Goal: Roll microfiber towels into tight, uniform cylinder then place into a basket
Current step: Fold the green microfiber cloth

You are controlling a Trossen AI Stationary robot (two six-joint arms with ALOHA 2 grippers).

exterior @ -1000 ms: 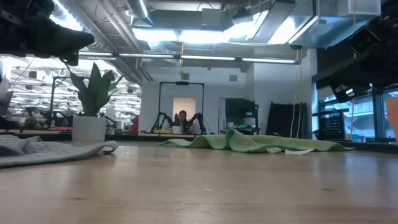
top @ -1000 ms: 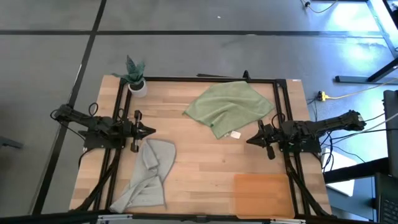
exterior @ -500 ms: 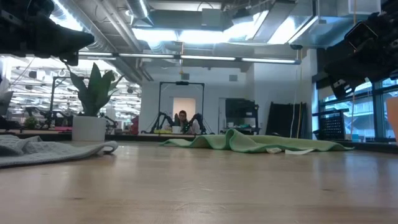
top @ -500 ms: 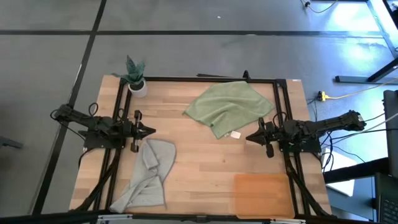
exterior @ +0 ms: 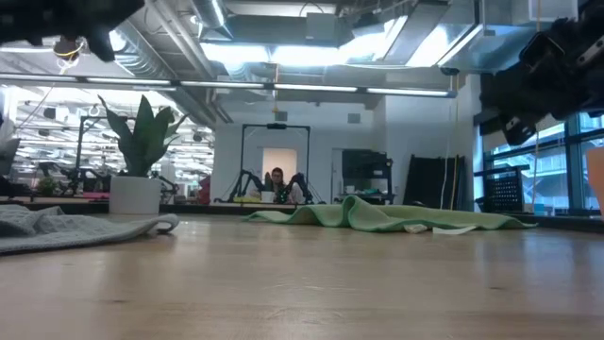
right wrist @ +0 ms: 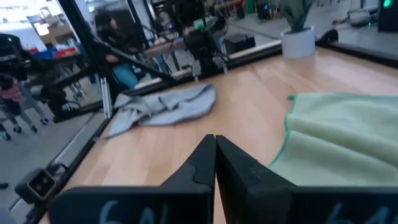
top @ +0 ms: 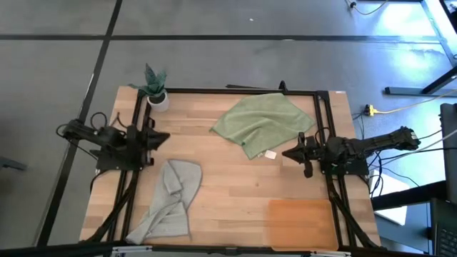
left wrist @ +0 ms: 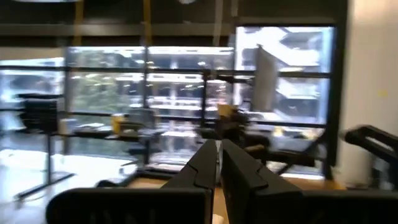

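Observation:
The sage green towel [top: 260, 123] lies spread and rumpled at the table's far right, its white tag [top: 270, 153] at the near corner; it also shows in the right wrist view [right wrist: 348, 130]. The light grey towel [top: 171, 200] lies crumpled at the near left, also in the right wrist view [right wrist: 165, 106]. The orange-brown basket [top: 301, 221] sits flat at the near right. My left gripper [top: 167, 137] is shut and empty, raised above the table's left side, beyond the grey towel's far end. My right gripper [top: 284, 153] is shut and empty, just right of the green towel's tag.
A small white plant pot [top: 157, 98] stands at the far left corner. A black frame [top: 228, 91] runs along the far edge and down both sides. Bare wood lies between the two towels in the middle of the table [top: 228, 178].
My left gripper has drawn back toward the table's left and far edges and has risen, leaving the top of the low view. My right gripper has crept a little toward the far edge and upward. Both towels lie as before.

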